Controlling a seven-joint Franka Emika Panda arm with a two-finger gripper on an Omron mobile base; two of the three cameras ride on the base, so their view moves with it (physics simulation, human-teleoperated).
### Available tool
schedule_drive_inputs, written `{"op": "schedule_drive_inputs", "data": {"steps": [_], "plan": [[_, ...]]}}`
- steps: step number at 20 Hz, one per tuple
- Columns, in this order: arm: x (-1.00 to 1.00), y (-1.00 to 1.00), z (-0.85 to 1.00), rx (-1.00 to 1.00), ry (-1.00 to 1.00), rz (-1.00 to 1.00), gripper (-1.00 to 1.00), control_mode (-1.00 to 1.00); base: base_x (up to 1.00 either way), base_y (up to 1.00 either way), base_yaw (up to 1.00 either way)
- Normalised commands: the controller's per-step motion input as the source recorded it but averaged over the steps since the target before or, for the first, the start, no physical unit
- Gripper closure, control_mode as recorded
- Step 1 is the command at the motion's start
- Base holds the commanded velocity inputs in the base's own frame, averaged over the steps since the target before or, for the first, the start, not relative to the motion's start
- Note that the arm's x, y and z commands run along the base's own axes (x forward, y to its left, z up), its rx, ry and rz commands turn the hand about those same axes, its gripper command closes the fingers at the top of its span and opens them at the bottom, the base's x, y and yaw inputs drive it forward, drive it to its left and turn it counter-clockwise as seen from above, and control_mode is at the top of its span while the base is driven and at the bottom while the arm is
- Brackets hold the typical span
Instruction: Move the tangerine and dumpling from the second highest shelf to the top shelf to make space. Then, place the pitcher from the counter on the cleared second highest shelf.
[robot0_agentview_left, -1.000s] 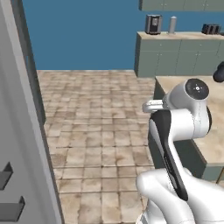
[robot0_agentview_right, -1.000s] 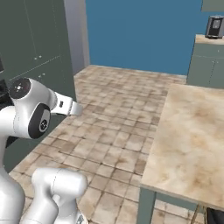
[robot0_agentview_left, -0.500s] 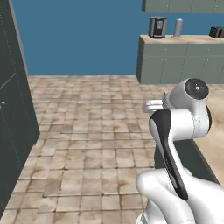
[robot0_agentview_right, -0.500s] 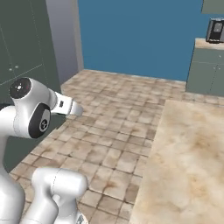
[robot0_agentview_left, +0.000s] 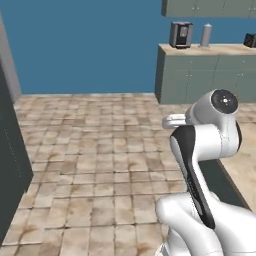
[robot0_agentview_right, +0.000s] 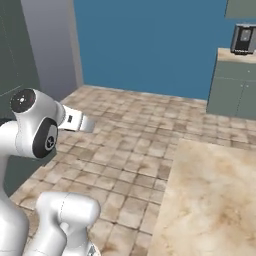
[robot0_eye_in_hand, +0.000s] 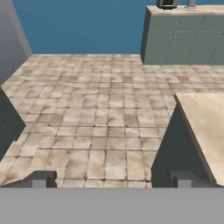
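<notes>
My gripper (robot0_eye_in_hand: 112, 178) is open, its two dark fingertips (robot0_eye_in_hand: 41, 178) wide apart with nothing between them, pointing down over the tiled floor (robot0_eye_in_hand: 105, 113). The hand (robot0_agentview_right: 75, 121) juts out from the white arm at about chest height. A beige stone-look counter (robot0_eye_in_hand: 208, 127) over dark cabinets runs along the right, beside the gripper. The same counter (robot0_agentview_right: 210, 200) lies low on the right in the right base view. The tangerine, dumpling, pitcher and both shelves are out of view.
A dark tall unit (robot0_agentview_left: 10, 165) stands at the left edge. A far counter run (robot0_agentview_left: 210, 49) against the blue wall carries a coffee machine (robot0_agentview_left: 180, 34) and a grey canister (robot0_agentview_left: 206, 35). Open tiled floor (robot0_agentview_left: 100, 160) lies between.
The whole scene has swung across both base views, so the base has moved. The grey panel on the left has slid out and the far counter has come closer to centre. The arm's pose is unchanged.
</notes>
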Motion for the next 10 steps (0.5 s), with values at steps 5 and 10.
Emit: {"op": "schedule_drive_inputs", "data": {"steps": [5, 10], "plan": [[0.00, 0.00, 0.00, 0.00, 0.00, 0.00, -1.00, 1.00, 1.00, 0.16, -0.22], [0.00, 0.00, 0.00, 0.00, 0.00, 0.00, -1.00, 1.00, 1.00, 0.41, -0.30]]}}
